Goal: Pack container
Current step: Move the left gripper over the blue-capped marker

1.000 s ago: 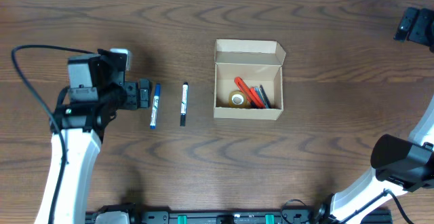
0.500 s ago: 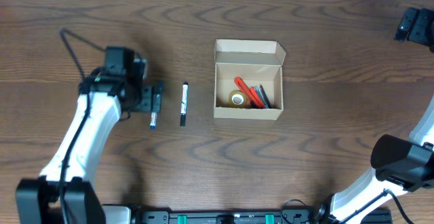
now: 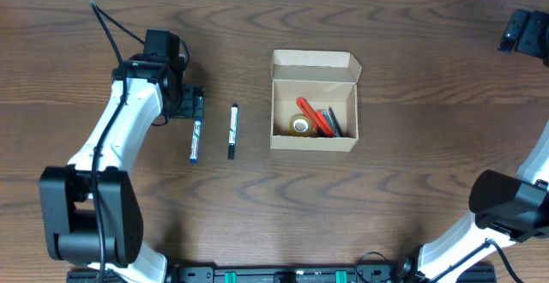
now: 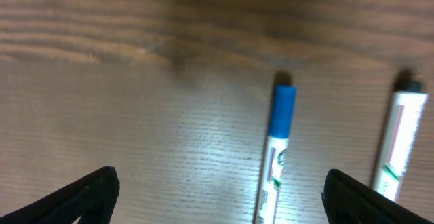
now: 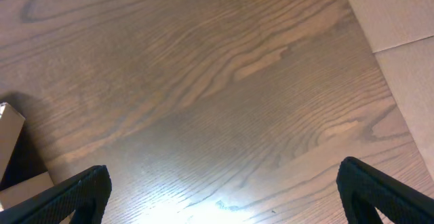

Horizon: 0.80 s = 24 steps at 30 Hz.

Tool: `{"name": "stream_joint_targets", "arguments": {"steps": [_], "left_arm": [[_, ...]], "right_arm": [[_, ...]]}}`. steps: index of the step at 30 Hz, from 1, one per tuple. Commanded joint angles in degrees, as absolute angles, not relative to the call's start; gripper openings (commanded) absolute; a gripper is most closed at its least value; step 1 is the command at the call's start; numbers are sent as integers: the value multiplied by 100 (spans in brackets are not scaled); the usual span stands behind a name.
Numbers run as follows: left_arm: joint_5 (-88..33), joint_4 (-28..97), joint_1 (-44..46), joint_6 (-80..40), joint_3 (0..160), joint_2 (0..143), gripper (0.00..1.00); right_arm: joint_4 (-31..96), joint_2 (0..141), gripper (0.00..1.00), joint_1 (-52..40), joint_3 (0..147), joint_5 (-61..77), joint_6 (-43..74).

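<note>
We've got the small tan cardboard box (image 3: 314, 142), flap open, mid dark wooden tabletop (image 3: 412, 189), w/ red and black pens (image 3: 319, 118) inside. Left gripper (image 3: 194, 105) is wide open and empty at the cap end of the blue-capped white marker (image 3: 195, 140). Right gripper (image 3: 523, 33) is wide open and empty too, by the far right corner.

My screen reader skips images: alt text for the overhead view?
An open cardboard box holding red pens and a tape roll sits mid-table. A blue-capped marker and a black-capped marker lie left of it; the open left gripper is at the blue cap.
</note>
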<state>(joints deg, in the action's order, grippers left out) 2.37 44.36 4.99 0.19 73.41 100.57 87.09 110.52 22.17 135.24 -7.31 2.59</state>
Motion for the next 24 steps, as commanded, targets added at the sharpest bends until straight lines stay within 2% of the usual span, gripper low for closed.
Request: {"name": "stream_joint_targets", "arguments": {"steps": [1,12,24], "left_arm": [[307,4491,493,-45,7435,10165,95],[-755,4580,493,-43,7387,10191,95],[-711,4506,493,-43,6853,10191,95]], "right_arm": [[8700,11028,99,2231,13513,-744,338],[8700,11028,99,2231,13513,-744,338],[8700,11028,99,2231,13513,-744,338]]}}
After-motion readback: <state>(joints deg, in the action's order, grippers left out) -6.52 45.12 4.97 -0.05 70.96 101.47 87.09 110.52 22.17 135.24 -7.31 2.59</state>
